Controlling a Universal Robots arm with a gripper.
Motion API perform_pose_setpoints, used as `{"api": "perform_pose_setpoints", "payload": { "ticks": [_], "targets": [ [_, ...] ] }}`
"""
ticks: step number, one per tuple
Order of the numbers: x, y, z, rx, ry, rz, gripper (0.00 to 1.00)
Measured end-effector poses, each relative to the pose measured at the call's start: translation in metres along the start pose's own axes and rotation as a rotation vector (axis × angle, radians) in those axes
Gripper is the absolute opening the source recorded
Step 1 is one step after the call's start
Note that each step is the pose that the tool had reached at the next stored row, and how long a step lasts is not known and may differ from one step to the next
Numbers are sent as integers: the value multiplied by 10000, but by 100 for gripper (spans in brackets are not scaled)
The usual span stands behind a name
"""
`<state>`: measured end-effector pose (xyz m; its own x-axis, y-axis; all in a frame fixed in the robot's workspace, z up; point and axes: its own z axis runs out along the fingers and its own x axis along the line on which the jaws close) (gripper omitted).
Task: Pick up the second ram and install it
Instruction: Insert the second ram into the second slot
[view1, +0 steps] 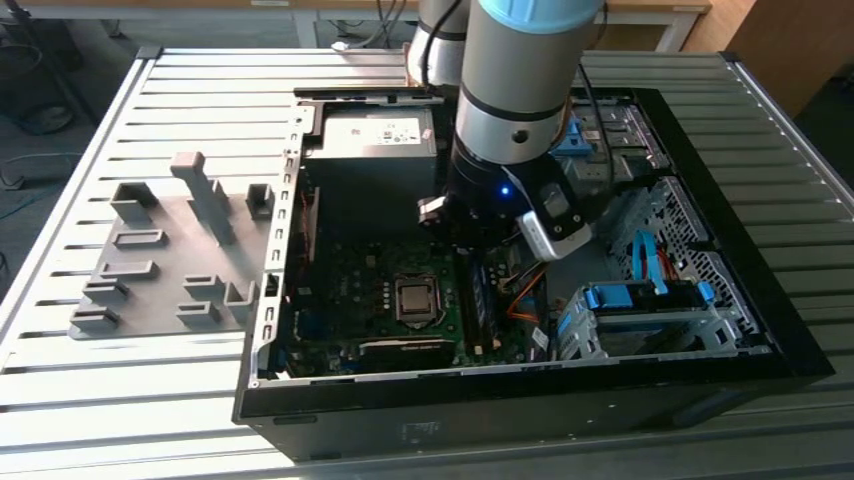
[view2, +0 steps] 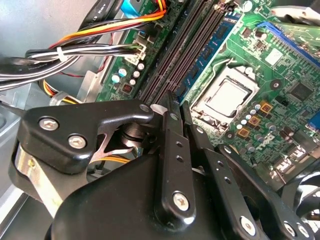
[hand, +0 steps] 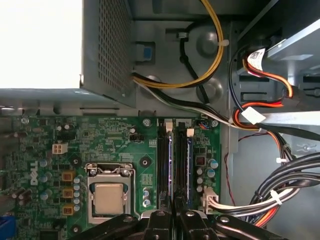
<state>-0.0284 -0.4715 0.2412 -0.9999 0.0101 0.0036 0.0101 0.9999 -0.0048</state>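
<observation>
Two long thin ram sticks stand upright in the motherboard slots beside the CPU socket (hand: 108, 197), one (hand: 171, 150) nearer the socket and one (hand: 189, 150) farther from it. I cannot tell which of them is the second ram. My gripper (hand: 176, 202) hangs low over one end of these slots, its black fingers nearly closed, most likely with something thin between them. In the second wrist view the gripper (view2: 176, 102) points at the dark slots next to a blue-green stick (view2: 210, 47). In the exterior view the gripper (view1: 470, 245) is inside the open case above the sticks (view1: 481, 300).
Bundled cables (hand: 280, 195) run close beside the slots, and yellow and black leads (hand: 200, 75) loop by the power supply (view1: 380, 135). Blue drive-bay clips (view1: 627, 295) sit at the exterior view's right. A grey fixture (view1: 174, 250) lies on the slatted table outside the case.
</observation>
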Motion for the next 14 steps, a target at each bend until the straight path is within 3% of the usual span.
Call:
{"api": "perform_pose_setpoints", "payload": {
  "ticks": [14],
  "targets": [
    [-1, -55, 139, 0, 4, 0, 14]
  ]
}}
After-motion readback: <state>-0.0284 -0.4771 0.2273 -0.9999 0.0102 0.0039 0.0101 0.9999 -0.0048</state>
